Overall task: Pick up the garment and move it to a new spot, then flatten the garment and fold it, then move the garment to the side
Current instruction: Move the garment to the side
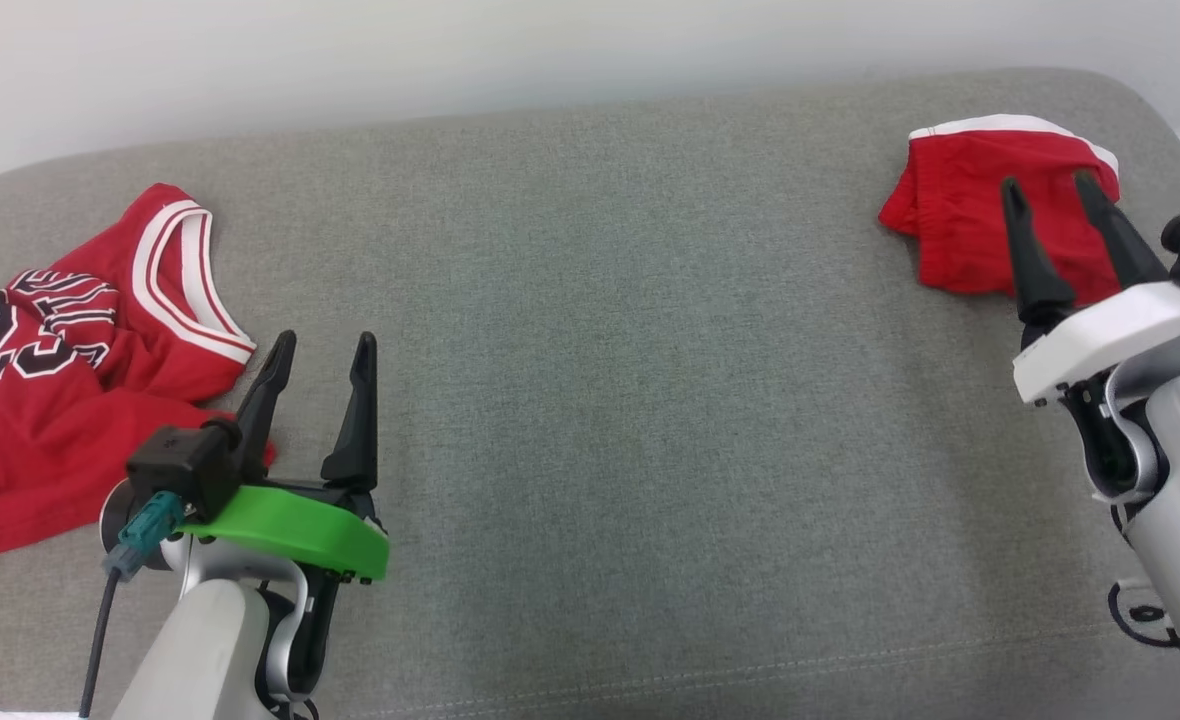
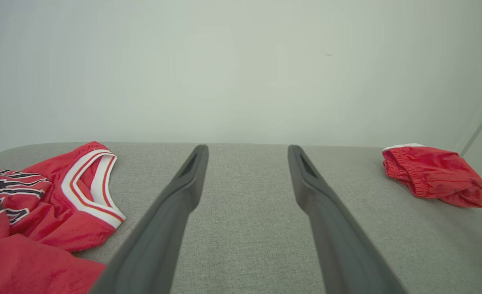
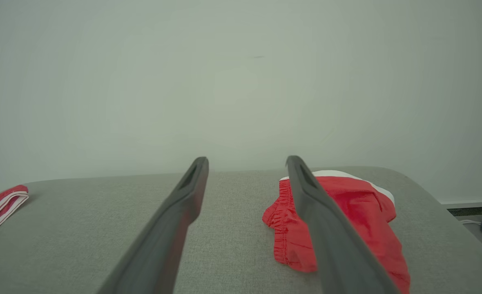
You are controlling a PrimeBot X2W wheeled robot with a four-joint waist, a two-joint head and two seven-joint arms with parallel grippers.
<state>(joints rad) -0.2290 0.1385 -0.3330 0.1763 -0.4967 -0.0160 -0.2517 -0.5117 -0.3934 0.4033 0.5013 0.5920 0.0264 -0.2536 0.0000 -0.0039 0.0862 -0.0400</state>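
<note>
- left gripper [image 1: 325,345]: at the near left of the grey cushion [image 1: 600,400], jaws wide, empty. It's just beside the jersey [image 1: 60,400], so probably staged for the pick.
- jersey: crumpled against the left edge, collar and number showing. Reads as the garment to move; not lifted yet.
- right gripper [image 1: 1048,185]: by the right edge, jaws wide, holding nothing, fingers pointing over the shorts [image 1: 960,220].
- shorts: bunched at the far right corner, apparently already set aside.
- No obstacle between the jersey and the cushion's middle; plain wall behind.

Soft even light, faint shadows, sharp.
</note>
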